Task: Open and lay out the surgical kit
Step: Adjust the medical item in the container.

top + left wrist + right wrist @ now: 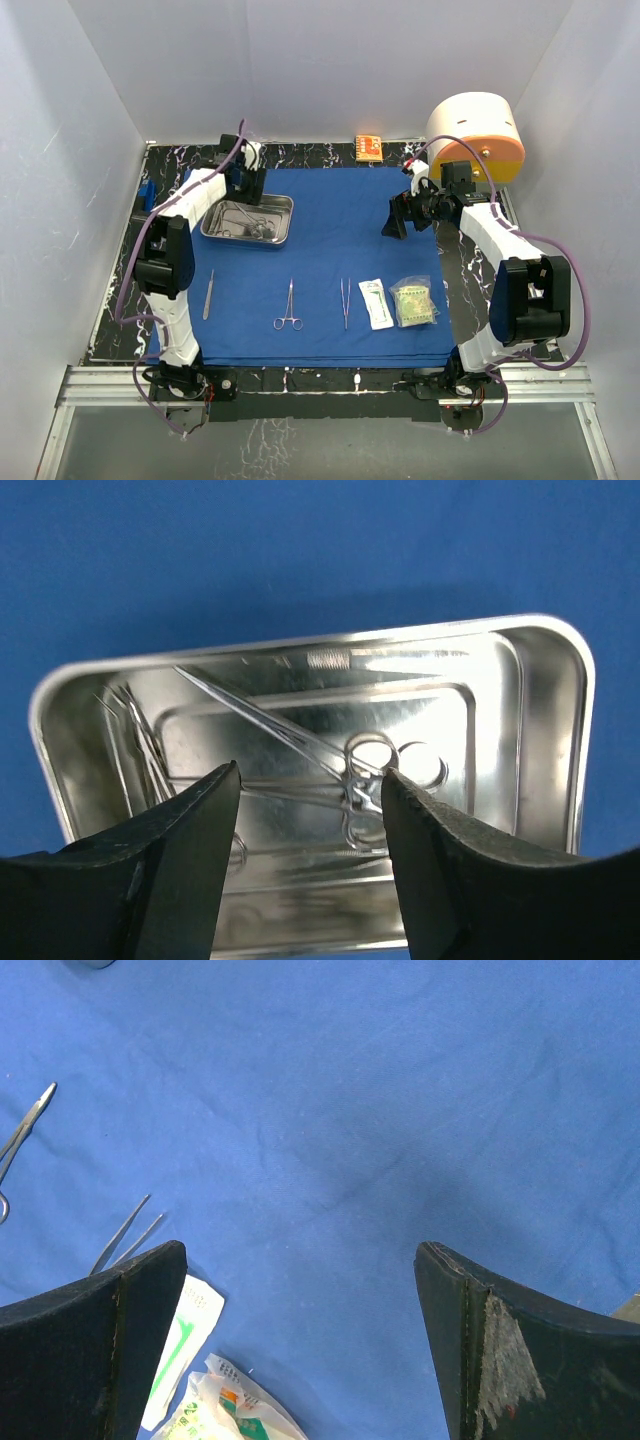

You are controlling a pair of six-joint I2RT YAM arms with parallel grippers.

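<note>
The royal-blue drape [330, 260] lies spread flat on the table. On its far left corner stands the steel tray [284, 205], with ring-handled forceps [365, 770] and other slim instruments inside. My left gripper [310, 780] hovers over the tray [300, 645], open, nothing between its fingers. Along the drape's near side lie a slim instrument [208, 294], forceps [288, 306], tweezers [345, 302], a white packet [376, 303] and a greenish packet [414, 302]. My right gripper [395, 222] hangs wide open above bare drape [350, 1110], with tweezers [125, 1232] and both packets [185, 1345] on its near side.
A big cream-and-orange cylinder [478, 135] sits at the far right corner, behind the right arm. A small orange box [369, 148] lies at the far edge of the dark marbled table [470, 265]. White walls enclose the back and both sides.
</note>
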